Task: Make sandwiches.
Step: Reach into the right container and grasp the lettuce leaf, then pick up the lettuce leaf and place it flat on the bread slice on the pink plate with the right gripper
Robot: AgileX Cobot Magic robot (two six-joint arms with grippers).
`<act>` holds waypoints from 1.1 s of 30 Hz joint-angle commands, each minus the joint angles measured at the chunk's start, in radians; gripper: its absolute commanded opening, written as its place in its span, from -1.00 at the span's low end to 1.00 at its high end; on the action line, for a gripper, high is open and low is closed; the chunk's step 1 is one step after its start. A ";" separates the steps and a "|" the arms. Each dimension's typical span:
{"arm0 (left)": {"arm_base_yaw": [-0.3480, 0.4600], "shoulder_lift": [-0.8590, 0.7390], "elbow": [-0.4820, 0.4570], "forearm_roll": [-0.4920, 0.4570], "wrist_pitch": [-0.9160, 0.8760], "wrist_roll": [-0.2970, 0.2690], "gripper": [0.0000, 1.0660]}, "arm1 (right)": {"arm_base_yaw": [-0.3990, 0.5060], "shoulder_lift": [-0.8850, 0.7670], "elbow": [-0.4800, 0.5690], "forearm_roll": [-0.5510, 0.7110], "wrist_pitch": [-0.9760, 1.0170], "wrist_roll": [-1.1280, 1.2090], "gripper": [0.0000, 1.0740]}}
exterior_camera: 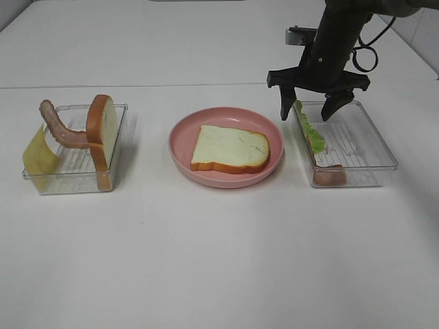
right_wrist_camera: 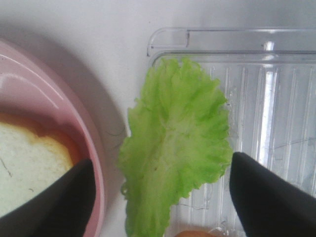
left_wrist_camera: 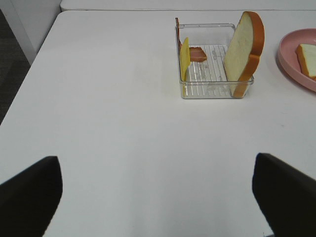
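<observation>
Pink plate [exterior_camera: 180,140]: sat mid-table [exterior_camera: 219,260] as my assembly spot, and I placed everything else by it.
Flat bread slice [exterior_camera: 230,149]: lay in the plate with nothing on top. I judged it the base, waiting for its first filling.
Lettuce [exterior_camera: 310,130]: stood on edge against the right tray [exterior_camera: 370,147] wall nearest the plate, just off the plate's rim. Propped like that, it offered a thin edge to pinch from above.
Right gripper [exterior_camera: 308,113]: hung over the lettuce, to the plate's right, with its fingers apart on either side of the leaf and nothing held. I saw a gap on the plate side, while the other finger looked close to the leaf's edge.
Left gripper [left_wrist_camera: 158,197]: waited far to the plate's left, beyond the left tray [exterior_camera: 75,179], fingers spread wide and empty. I reckoned it was parked clear of the work.
Left tray: well apart from the plate. It held an upright bread slice [exterior_camera: 101,127], a bacon strip [exterior_camera: 58,127] curving down beside it, and cheese [exterior_camera: 39,156] at the wall farthest from the plate.
Second bacon strip [exterior_camera: 329,176]: lay in the lettuce's tray.
Next, as I judged: pinch the leaf, lift, and carry it onto the flat slice.
Risk: the floppy leaf might fold or slip, or the tray might drag.
</observation>
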 commanded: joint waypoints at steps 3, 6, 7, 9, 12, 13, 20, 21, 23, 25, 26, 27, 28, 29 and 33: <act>-0.005 -0.012 -0.001 0.003 -0.003 0.002 0.89 | -0.005 0.002 -0.006 -0.001 0.006 0.006 -0.04; -0.005 -0.012 -0.001 0.003 -0.003 0.002 0.89 | -0.005 0.002 -0.006 -0.001 0.008 0.006 -0.13; -0.005 -0.012 -0.001 0.003 -0.003 0.002 0.89 | -0.005 0.002 -0.006 -0.001 0.012 0.006 -0.35; -0.005 -0.012 -0.001 0.003 -0.003 0.002 0.89 | -0.005 0.002 -0.006 -0.001 0.012 0.006 -0.58; -0.005 -0.012 -0.001 0.003 -0.003 0.002 0.89 | -0.005 0.002 -0.006 -0.001 0.013 0.006 -0.99; -0.005 -0.012 -0.001 0.003 -0.003 0.002 0.89 | -0.005 0.002 -0.006 -0.001 0.014 0.006 -1.00; -0.005 -0.012 -0.001 0.003 -0.003 0.002 0.89 | -0.005 0.002 -0.006 0.007 0.017 0.004 -1.00; -0.005 -0.012 -0.001 0.003 -0.003 0.002 0.89 | -0.005 -0.002 -0.006 0.007 0.022 0.004 -1.00; -0.005 -0.012 -0.001 0.003 -0.003 0.002 0.89 | -0.005 -0.015 -0.006 0.007 0.027 0.004 -1.00; -0.005 -0.012 -0.001 0.003 -0.003 0.002 0.89 | -0.005 -0.040 -0.006 0.015 0.036 0.001 -1.00; -0.005 -0.012 -0.001 0.003 -0.003 0.002 0.89 | -0.005 -0.069 -0.006 0.025 0.042 -0.005 -1.00; -0.005 -0.012 -0.001 0.003 -0.003 0.002 0.89 | -0.005 -0.069 -0.006 0.025 0.042 -0.005 -1.00; -0.005 -0.012 -0.001 0.003 -0.003 0.002 0.89 | -0.005 -0.081 -0.006 0.030 0.042 -0.011 -1.00; -0.005 -0.012 -0.001 0.003 -0.003 0.002 0.89 | -0.005 -0.107 -0.006 0.052 0.039 -0.023 -1.00; -0.005 -0.012 -0.001 0.003 -0.003 0.002 0.89 | -0.005 -0.147 -0.006 0.084 0.034 -0.024 -1.00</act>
